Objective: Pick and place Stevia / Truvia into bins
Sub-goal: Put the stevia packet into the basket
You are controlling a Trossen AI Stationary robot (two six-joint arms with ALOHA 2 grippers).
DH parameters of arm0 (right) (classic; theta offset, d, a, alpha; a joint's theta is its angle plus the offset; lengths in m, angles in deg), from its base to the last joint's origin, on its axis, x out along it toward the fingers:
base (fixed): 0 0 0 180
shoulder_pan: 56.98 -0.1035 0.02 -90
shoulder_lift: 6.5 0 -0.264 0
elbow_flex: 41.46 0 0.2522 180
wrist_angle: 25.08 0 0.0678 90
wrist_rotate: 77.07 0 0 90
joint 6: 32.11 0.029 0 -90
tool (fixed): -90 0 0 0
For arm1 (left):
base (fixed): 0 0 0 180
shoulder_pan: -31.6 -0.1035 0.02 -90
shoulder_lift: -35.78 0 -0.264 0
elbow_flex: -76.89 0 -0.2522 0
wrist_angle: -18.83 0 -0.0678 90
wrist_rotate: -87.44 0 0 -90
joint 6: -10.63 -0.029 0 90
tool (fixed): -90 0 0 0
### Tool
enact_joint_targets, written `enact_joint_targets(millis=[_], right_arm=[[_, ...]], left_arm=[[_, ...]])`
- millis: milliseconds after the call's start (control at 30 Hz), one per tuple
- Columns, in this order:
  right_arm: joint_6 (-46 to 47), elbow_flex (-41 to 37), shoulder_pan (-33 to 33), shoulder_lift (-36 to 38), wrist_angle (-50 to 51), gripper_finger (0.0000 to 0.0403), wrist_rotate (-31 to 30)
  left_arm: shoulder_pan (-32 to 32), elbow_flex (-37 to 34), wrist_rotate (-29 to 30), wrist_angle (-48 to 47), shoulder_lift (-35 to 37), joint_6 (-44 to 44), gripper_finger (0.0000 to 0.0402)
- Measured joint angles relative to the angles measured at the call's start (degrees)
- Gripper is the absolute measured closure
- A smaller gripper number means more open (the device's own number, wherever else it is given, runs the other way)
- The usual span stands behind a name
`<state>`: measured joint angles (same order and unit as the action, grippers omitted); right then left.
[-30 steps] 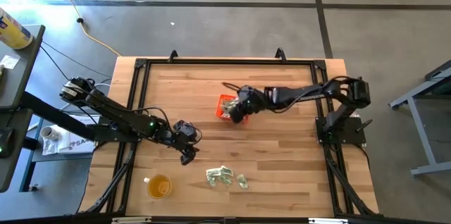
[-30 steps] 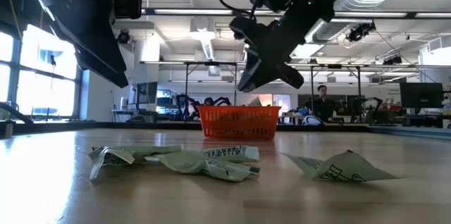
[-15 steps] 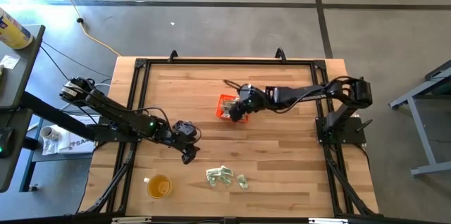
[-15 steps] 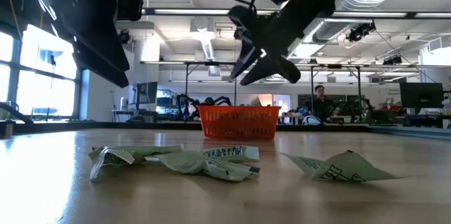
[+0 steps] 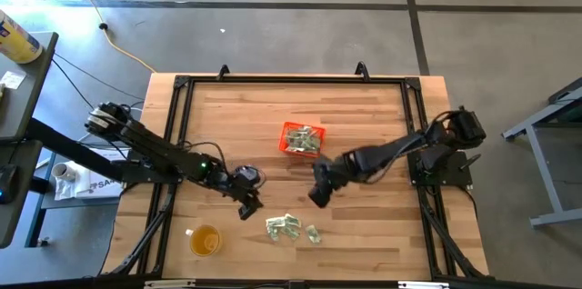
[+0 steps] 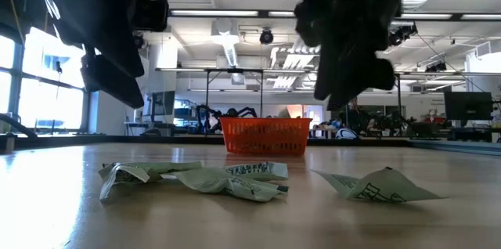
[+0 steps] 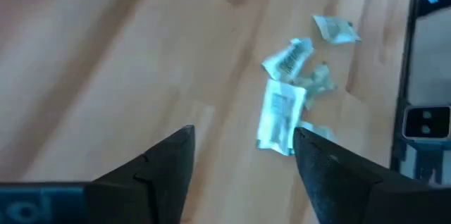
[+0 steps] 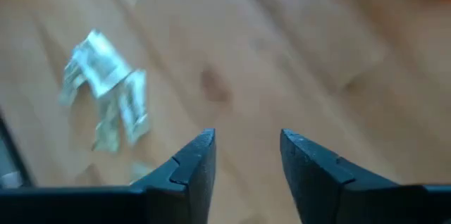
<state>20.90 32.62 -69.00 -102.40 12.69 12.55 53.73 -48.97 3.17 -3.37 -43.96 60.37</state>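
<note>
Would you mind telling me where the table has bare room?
Bare wood lies behind the orange bin and toward the right front corner. It is crowded around the sachets, between the left gripper, right gripper and cup.

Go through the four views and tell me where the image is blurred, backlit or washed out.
High view: evenly lit, sharp on the bin and sachets. Low view: both arms are black silhouettes against bright ceiling lights and the window; the near sachets are crisp. Left wrist view: sachets smeared by motion blur, left tool open. Right wrist view: table and sachets soft and blurred, right tool open.
</note>
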Motion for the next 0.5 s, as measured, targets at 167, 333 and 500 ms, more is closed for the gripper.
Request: enact_joint_targets(millis=[167,333,500], right_arm=[[10.71,0.00,-7.33,0.00,0.59,0.0211,-3.27],[20.77,0.00,-13.60,0.00,3.52,0.0175,-5.73],[29.30,0.00,-19.15,0.00,8.59,0.0167,-5.60]], left_arm=[[0.03,6.04,-0.49,-0.31,-8.12,-4.05,0.0086],[0.11,16.53,-0.27,-11.10,-15.69,-10.89,0.0079],[1.29,25.62,-0.30,-19.79,-21.19,-14.41,0.0102]])
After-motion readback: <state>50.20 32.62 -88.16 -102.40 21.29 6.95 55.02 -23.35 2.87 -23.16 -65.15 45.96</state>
